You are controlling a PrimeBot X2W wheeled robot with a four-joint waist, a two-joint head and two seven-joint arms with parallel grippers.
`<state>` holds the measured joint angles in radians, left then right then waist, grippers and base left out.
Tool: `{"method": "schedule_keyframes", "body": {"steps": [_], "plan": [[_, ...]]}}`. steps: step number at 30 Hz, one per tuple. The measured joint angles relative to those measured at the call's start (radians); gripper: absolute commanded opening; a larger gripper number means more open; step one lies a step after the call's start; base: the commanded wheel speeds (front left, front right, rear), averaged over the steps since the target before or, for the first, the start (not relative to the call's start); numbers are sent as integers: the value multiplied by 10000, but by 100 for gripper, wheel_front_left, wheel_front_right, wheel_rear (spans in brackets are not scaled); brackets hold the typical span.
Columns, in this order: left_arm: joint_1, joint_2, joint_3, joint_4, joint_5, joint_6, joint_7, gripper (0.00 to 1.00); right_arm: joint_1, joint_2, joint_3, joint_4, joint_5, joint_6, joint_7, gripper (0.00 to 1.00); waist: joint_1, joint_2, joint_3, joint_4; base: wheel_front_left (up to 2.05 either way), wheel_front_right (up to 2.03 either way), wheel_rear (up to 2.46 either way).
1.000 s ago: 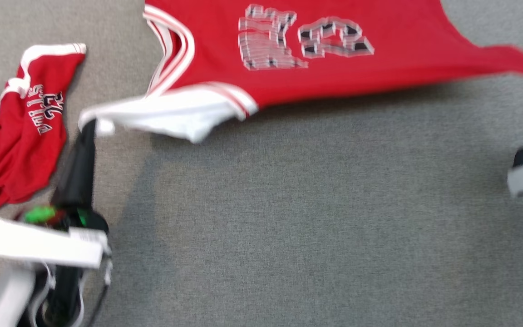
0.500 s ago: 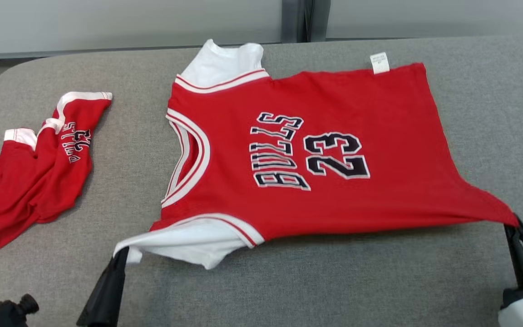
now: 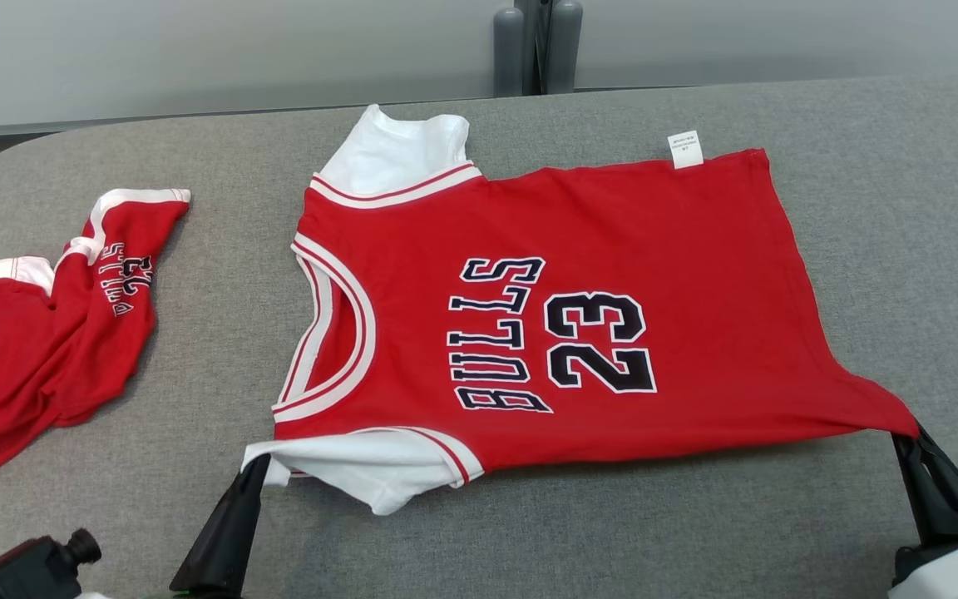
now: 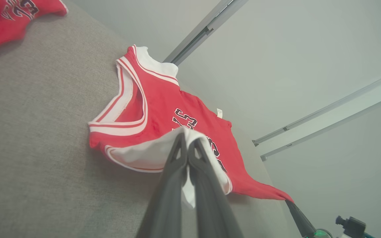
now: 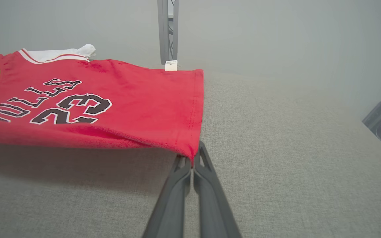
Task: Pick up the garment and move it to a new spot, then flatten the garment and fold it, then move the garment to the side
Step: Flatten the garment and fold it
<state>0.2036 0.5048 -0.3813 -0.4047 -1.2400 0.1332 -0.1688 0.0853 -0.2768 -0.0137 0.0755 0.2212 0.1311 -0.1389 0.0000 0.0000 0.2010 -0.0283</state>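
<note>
At eight and four o'clock, left gripper and right gripper pinch the jersey's corners, best lowered evenly, edge taut.

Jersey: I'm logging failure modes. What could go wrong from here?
The left gripper and right gripper pinch only corner tips of the jersey; either could slip free. The white sleeve hangs bunched, so it may land creased. The red shorts lie close on the left; a sideways move might catch them.
</note>
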Motion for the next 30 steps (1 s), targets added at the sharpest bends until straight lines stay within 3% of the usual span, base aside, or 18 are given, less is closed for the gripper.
{"method": "schedule_keyframes", "body": {"steps": [12,30], "plan": [[-2552,-1043,-370,2180,424,-284,-71,0,-2104,500,447,2464,-198,0,130,0,0,0,351,33,0,0,0],[-4867,-1411,-905,5139,1227,-514,278,0,-5106,401,1323,5898,-359,0,-796,0,0,0,928,99,0,0,0]]}}
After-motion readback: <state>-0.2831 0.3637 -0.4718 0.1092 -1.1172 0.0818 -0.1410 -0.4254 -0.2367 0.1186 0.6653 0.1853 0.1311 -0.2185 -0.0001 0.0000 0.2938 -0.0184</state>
